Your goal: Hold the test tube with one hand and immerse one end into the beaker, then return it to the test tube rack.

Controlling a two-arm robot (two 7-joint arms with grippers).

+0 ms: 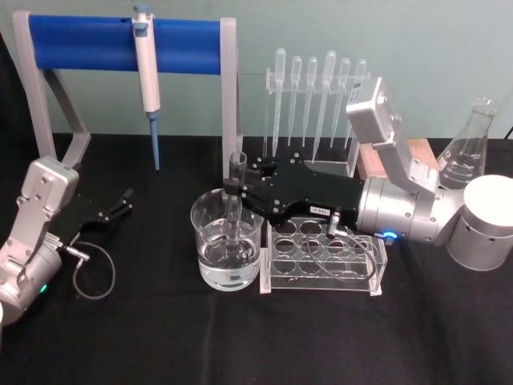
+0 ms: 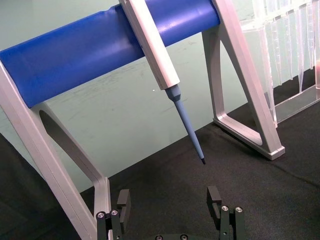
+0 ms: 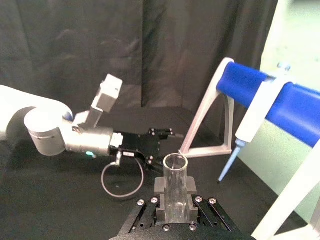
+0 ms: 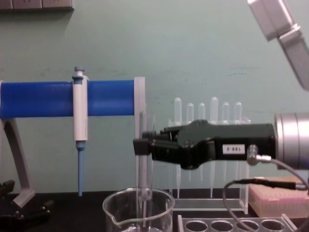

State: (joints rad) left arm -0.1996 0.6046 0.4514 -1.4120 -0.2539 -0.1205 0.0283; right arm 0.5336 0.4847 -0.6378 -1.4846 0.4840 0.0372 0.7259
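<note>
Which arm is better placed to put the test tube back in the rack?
Right. The right gripper holds the test tube upright in the beaker, beside the rack; the left gripper sits open far left.

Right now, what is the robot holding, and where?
The right gripper pinches the test tube near its open top; the left gripper holds nothing.

I see a white and blue micropipette [image 1: 147, 72] hanging on the blue-barred stand [image 1: 80, 34], plastic pipettes [image 1: 313, 92] upright in a clear holder [image 1: 335, 166], and a conical flask [image 1: 467, 152] at far right
</note>
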